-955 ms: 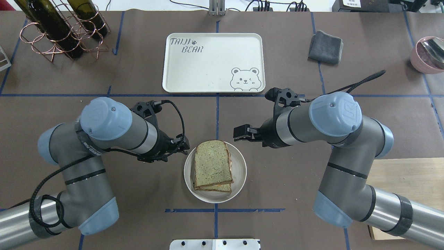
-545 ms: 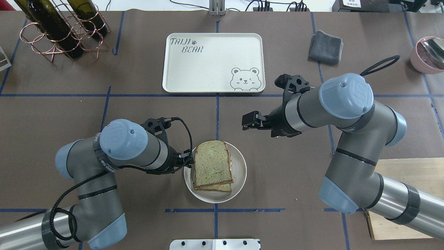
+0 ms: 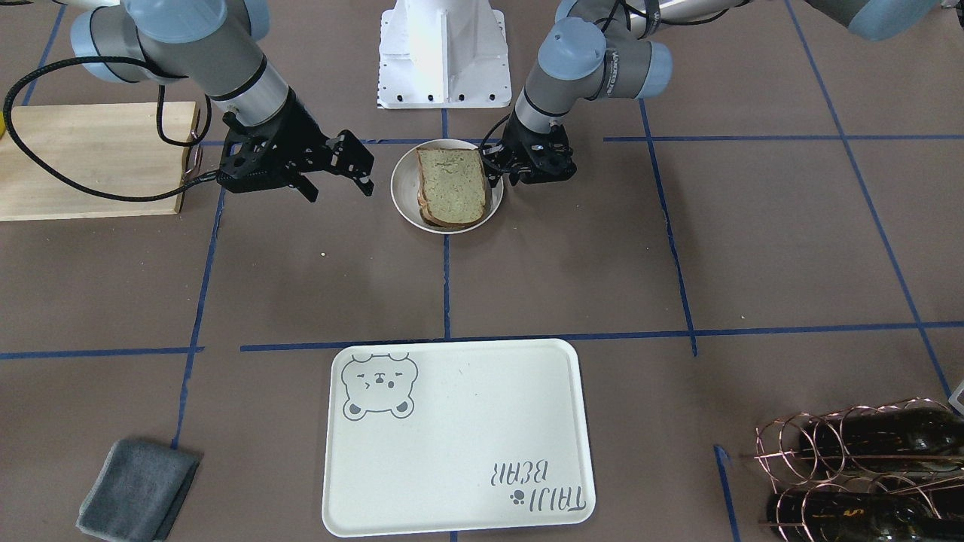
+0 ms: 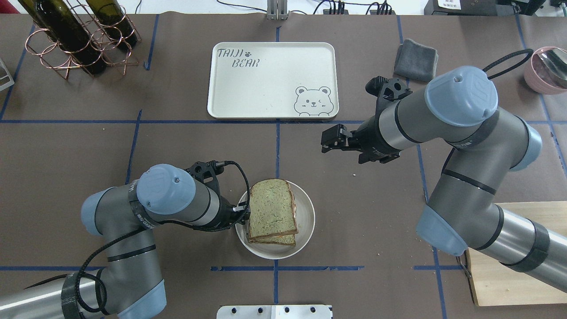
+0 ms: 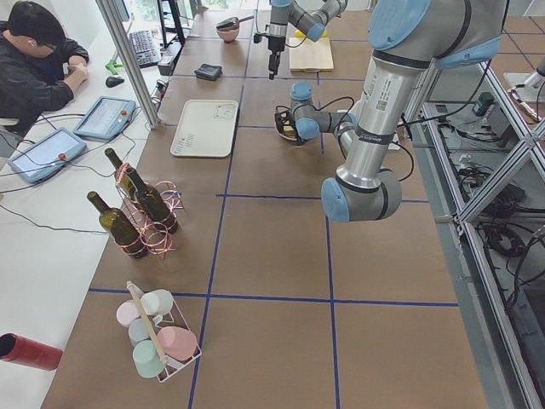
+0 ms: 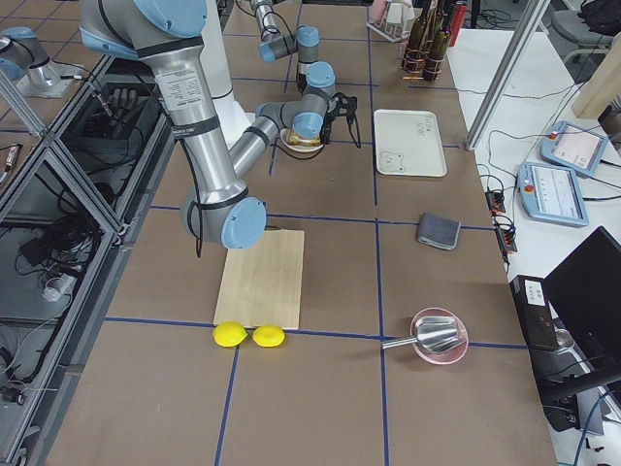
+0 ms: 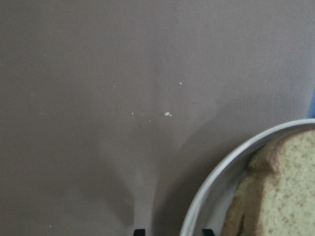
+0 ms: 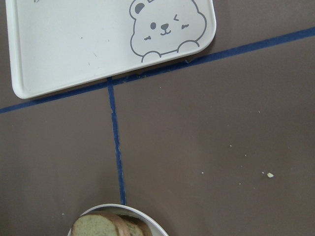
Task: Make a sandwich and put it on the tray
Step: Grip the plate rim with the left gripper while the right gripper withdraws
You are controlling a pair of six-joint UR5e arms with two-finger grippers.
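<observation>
The sandwich [image 4: 271,212], two greenish-tan bread slices stacked with a sliver of white between them, lies on a small round white dish [image 4: 305,221]. My left gripper [image 4: 243,208] is low at the dish's left rim. In the left wrist view its two fingertips stand apart with the dish rim [image 7: 197,211] between them, so it is open. My right gripper [image 4: 328,139] is open and empty, raised between the dish and the tray. The cream-white tray [image 4: 266,75] with the bear drawing lies beyond the dish, with nothing on it. The tray also shows in the right wrist view [image 8: 74,49].
A wire rack with wine bottles [image 4: 75,35] stands at the far left. A grey cloth [image 4: 415,60] and a pink bowl [image 4: 547,68] are at the far right. A wooden cutting board [image 4: 522,248] lies near right, partly under my right arm.
My left gripper has moved right and down to the dish's left rim. My right gripper has lifted away from the dish, up and to the right toward the tray's corner.
</observation>
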